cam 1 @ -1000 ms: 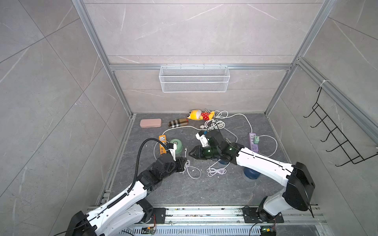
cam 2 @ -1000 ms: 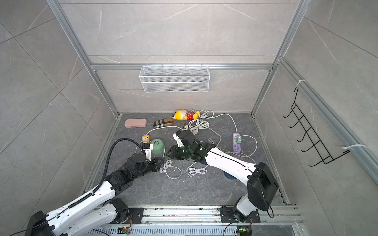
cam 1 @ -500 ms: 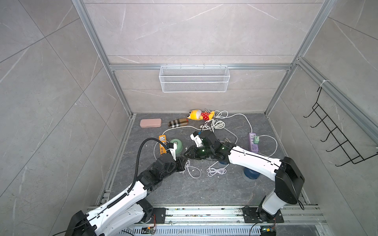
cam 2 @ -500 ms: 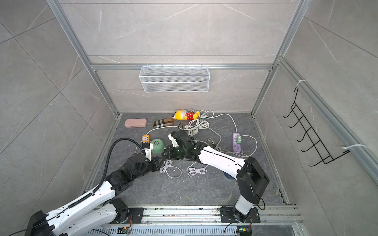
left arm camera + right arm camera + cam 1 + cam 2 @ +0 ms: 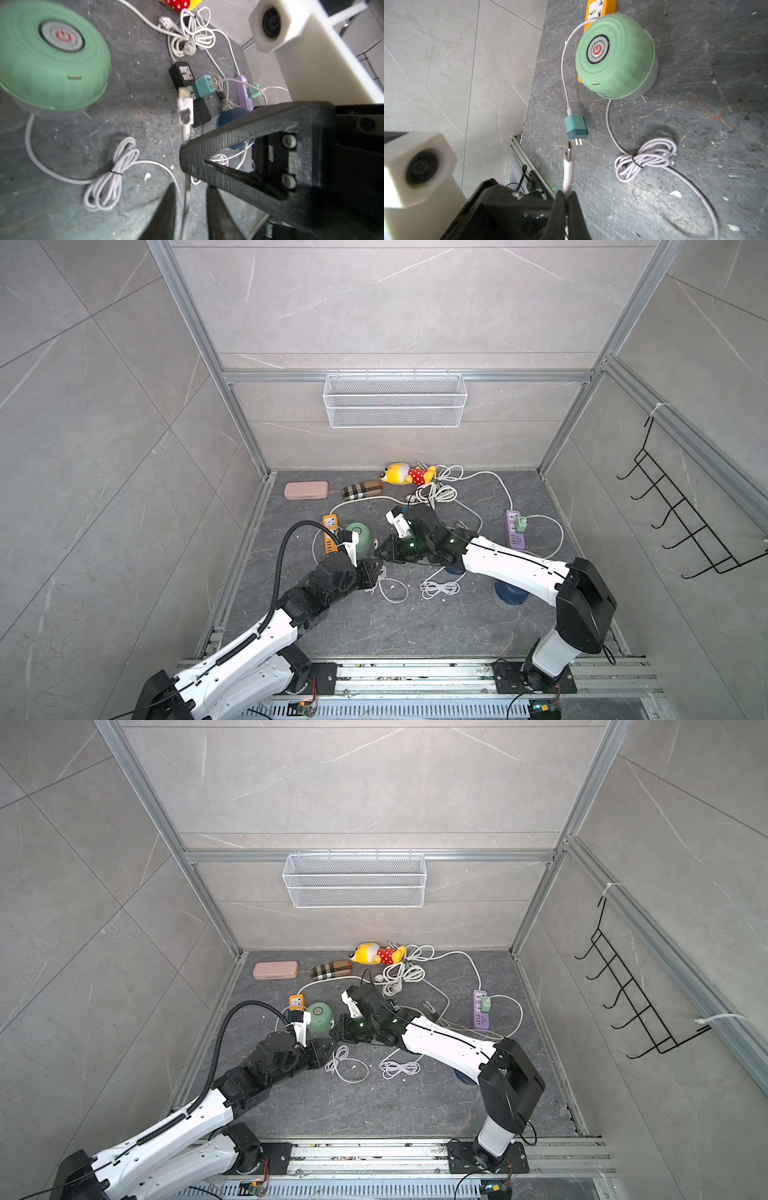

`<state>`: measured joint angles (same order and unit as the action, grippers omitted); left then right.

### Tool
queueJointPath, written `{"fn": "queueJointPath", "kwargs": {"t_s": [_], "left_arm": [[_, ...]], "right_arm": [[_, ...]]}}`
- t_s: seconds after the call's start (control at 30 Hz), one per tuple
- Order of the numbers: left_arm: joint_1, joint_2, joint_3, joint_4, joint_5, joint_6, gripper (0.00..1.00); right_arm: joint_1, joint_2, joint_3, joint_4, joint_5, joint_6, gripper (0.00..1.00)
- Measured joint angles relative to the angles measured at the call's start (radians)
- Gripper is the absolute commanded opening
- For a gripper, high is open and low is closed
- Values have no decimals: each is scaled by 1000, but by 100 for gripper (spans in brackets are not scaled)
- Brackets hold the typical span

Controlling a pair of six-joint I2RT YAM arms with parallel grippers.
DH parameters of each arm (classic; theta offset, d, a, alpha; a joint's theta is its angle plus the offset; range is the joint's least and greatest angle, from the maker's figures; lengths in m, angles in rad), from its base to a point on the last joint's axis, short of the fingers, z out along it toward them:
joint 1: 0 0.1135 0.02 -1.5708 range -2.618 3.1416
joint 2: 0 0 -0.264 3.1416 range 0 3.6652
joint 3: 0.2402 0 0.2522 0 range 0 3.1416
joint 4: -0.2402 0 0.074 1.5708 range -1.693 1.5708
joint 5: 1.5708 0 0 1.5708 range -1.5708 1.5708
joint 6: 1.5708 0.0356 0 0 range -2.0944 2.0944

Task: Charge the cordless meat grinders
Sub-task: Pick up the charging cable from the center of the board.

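Near the right gripper (image 5: pixel 566 196) (pinching cable (image 5: pixel 569 166)) sits mint grinder (image 5: pixel 614 56).

I see the mint green grinder (image 5: pixel 358 536) standing upright on the floor, left of centre at mid depth. Its dome is up on its clear base, its round silver top button bears a red power sign, and a small slot sits low on its side. One dark blue grinder (image 5: pixel 510 596) sits nearer and to the right, mostly hidden, with its clear base showing. A second dark blue grinder (image 5: pixel 453 571) shows only a sliver just left of it, and I cannot tell its pose.
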<state>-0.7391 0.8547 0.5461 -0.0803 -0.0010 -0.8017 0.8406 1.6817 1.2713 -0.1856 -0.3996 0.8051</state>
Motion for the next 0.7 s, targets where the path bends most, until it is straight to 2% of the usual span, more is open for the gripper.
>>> {"fn": "queueJointPath", "kwargs": {"t_s": [0.1, 0.23, 0.37, 0.5, 0.6, 0.7], "left_arm": [[-1, -28, 19, -52, -9, 14, 80], [21, -68, 92, -107, 21, 52, 82], [122, -23, 169, -57, 199, 67, 81], [213, 108, 183, 113, 405, 23, 78], [231, 227, 182, 223, 510, -26, 75], [232, 289, 183, 295, 581, -56, 70]], "right_arm": [[-15, -10, 3, -29, -2, -37, 0], [-72, -58, 2, -90, -42, -103, 0], [-159, -125, -21, -110, -147, -167, 0], [-219, -167, -50, -112, -257, -202, 0], [-234, -182, -73, -112, -319, -211, 0], [-237, -188, -87, -108, -365, -212, 0]]}}
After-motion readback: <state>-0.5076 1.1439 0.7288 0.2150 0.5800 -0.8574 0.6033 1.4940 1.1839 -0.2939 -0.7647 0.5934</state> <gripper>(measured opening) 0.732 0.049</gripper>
